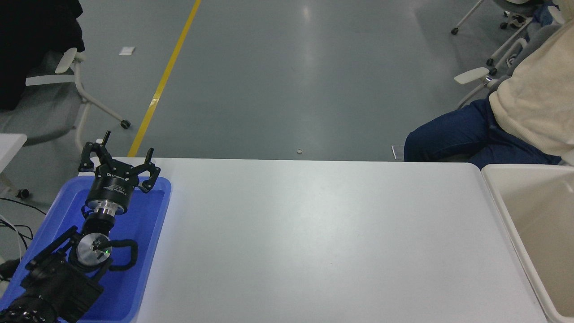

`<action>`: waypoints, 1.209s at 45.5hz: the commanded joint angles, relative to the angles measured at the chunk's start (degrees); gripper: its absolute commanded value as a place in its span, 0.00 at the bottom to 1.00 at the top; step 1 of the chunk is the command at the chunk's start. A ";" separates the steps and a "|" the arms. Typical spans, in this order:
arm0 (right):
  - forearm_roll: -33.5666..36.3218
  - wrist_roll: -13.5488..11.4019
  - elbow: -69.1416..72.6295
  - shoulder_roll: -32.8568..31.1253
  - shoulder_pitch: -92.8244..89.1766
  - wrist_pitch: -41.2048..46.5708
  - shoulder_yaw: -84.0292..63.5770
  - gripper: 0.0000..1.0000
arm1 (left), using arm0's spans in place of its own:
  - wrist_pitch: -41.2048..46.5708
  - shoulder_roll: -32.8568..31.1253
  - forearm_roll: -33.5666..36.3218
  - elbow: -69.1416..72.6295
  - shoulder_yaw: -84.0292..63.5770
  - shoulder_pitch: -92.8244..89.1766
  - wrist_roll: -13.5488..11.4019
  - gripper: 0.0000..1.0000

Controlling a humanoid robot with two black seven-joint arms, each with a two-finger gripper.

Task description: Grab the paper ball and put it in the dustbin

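Note:
No paper ball shows anywhere in the head view; it is hidden or out of view. The cream-beige dustbin (502,211) stands at the table's right end, cut off by the picture's edge, and what I see of its inside holds nothing. My left gripper (127,160) is open and empty, held above the far end of the blue tray (152,242) at the lower left. My right arm and gripper are out of view.
The white table (314,233) spans the picture's middle. A person in a cream top and blue trousers (453,134) sits at the far right behind the table. Office chairs stand on the grey floor at the top left and top right.

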 commanded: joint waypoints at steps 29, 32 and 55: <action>-0.56 -0.05 -33.93 -3.58 -71.38 -24.91 46.14 0.00 | -0.02 -0.05 -0.06 0.00 -0.03 0.00 0.00 1.00; -0.47 -0.05 -35.43 -2.52 -74.90 -27.63 48.34 0.00 | -0.02 -0.05 -0.06 0.00 -0.03 0.00 0.00 1.00; 0.14 -0.05 -60.65 13.73 -100.04 -37.40 61.96 0.00 | -0.02 -0.06 -0.06 0.00 -0.03 0.00 0.00 1.00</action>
